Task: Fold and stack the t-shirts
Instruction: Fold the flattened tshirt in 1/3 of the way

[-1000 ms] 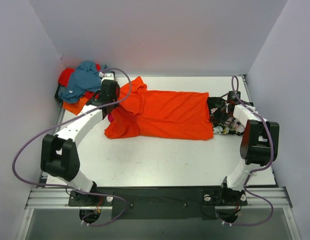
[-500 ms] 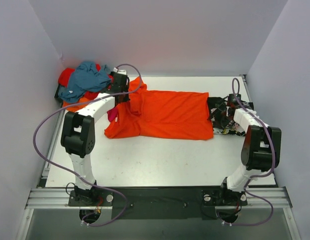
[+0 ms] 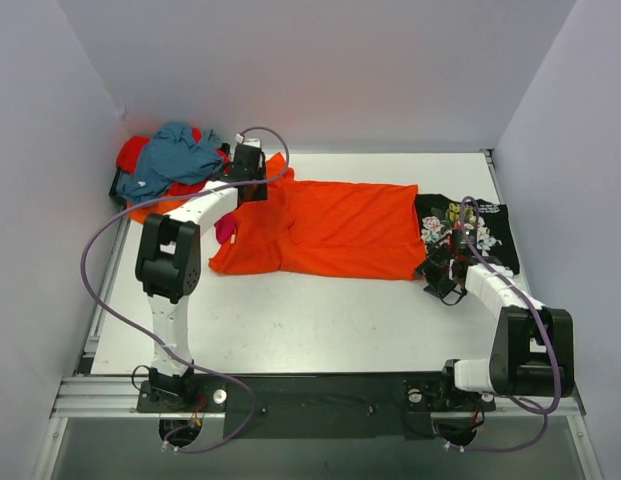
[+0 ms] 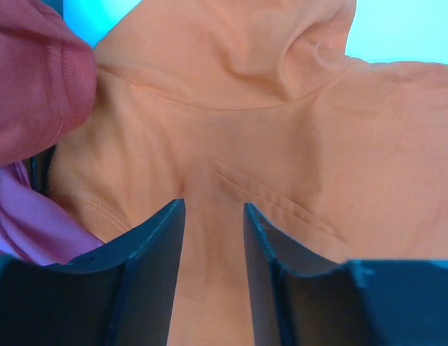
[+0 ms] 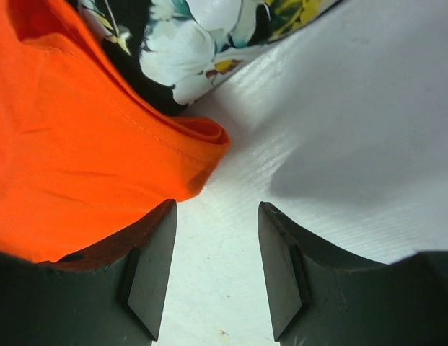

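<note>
The orange t-shirt [image 3: 340, 230] was spread flat at the centre of the table [image 3: 320, 320], with the unfolded pile [image 3: 168, 160] at ten o'clock. The left gripper [image 4: 213, 209] and right gripper [image 5: 216, 209] were seen parted, holding nothing. The soft, limp cloth was judged best pinched at collar and hem corners.

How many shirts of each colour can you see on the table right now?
Orange: 2, the spread orange shirt and an orange piece under the heap, seemingly a separate shirt
Teal blue shirt: 1
Red shirt: 1
Magenta pink shirt: 1
Black floral shirt: 1
Total: 6, as far as the heap shows
</note>
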